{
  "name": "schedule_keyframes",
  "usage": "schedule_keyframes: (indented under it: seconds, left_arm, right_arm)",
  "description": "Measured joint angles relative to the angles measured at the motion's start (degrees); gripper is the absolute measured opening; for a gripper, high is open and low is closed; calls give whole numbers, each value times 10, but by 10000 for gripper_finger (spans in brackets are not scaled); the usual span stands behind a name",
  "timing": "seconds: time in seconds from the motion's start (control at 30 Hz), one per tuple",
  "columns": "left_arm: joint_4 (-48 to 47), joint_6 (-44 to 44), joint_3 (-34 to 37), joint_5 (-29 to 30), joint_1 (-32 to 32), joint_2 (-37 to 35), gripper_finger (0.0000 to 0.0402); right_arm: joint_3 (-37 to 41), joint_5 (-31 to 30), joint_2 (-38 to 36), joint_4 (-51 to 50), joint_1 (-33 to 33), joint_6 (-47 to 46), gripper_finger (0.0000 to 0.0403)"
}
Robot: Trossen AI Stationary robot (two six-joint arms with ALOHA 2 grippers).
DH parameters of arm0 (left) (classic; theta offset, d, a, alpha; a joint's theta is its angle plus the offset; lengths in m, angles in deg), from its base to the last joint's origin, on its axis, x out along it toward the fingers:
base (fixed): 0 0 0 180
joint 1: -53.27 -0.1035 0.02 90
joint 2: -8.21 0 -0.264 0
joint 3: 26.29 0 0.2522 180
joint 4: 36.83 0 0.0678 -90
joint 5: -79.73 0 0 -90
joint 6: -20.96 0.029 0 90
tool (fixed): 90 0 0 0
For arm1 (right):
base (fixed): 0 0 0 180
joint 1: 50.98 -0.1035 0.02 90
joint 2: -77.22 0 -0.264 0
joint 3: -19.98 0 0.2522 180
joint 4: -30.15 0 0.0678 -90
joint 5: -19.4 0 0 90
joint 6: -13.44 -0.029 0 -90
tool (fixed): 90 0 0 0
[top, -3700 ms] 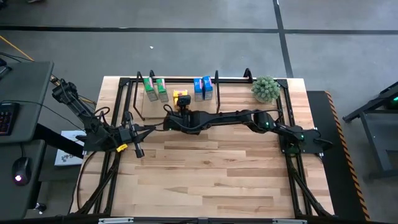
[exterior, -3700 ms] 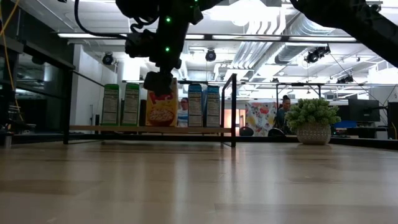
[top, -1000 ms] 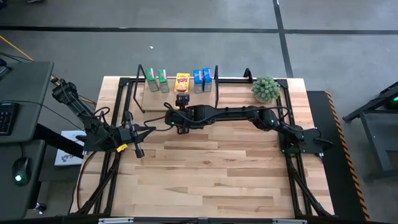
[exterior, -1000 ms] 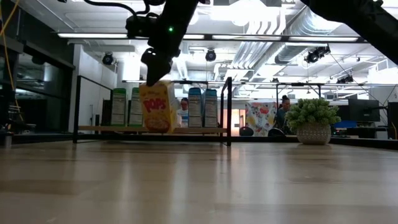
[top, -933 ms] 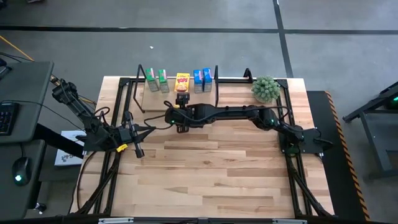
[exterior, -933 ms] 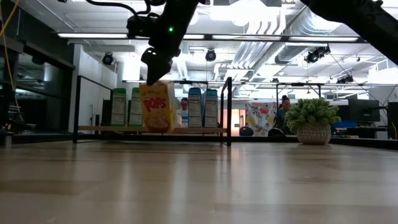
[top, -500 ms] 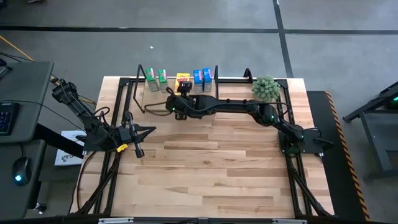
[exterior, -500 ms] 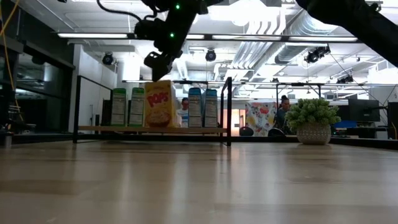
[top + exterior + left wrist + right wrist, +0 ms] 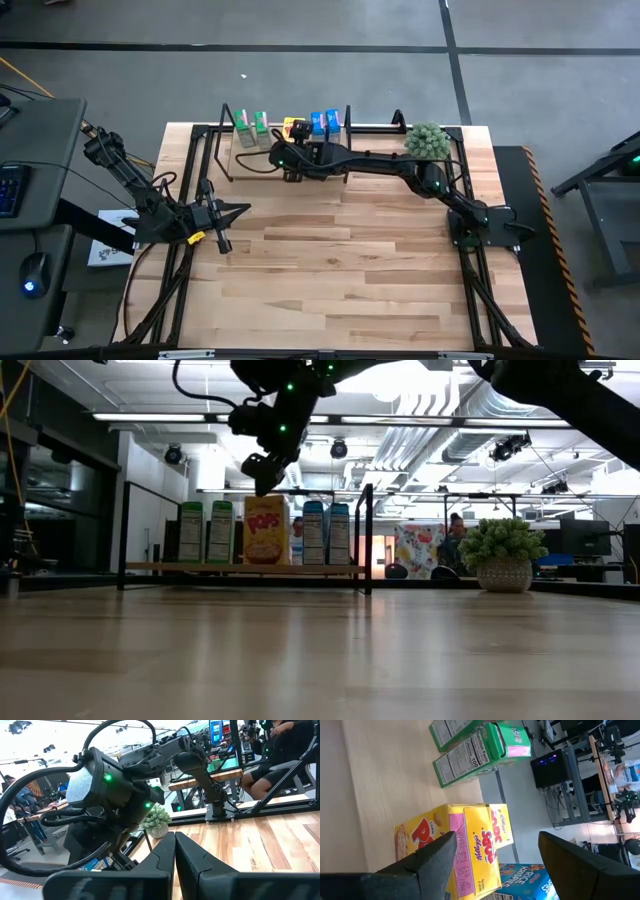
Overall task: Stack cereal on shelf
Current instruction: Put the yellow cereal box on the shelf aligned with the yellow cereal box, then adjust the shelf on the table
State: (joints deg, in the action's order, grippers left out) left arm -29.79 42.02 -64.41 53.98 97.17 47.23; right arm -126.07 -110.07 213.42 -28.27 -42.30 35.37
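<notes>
The right gripper [image 9: 492, 857] is spread wide above the yellow cereal box [image 9: 265, 530], nothing pinched. That box is stood on the shelf [image 9: 240, 568] between green boxes [image 9: 205, 532] and blue boxes [image 9: 325, 533]. The left gripper [image 9: 175, 847] is pressed together, parked over the plank table [image 9: 350, 260].

Overhead and table-level cameras share the shelf [image 9: 285, 150]; wrist cameras look close.

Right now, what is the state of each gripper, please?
Left gripper: shut, holding nothing, waiting at the table's left side.
Right gripper: open above the yellow cereal box on the shelf, not gripping it.
</notes>
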Motion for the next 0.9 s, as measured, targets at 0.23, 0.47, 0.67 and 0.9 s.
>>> schedule_keyframes:
  seconds: [0.23,0.47,0.67,0.9]
  left_arm:
    - [0,0,0,0,0,0,3]
    - [0,0,0,0,0,0,3]
    - [-2,0,0,1,0,0,3]
    - [-3,-10,0,0,0,0,3]
  right_arm:
    - [1,13,-5,14,0,10,282]
    - [3,36,-25,11,-4,12,282]
    - [2,30,-56,-36,-5,18,282]
    - [1,32,-117,-122,-1,-54,282]
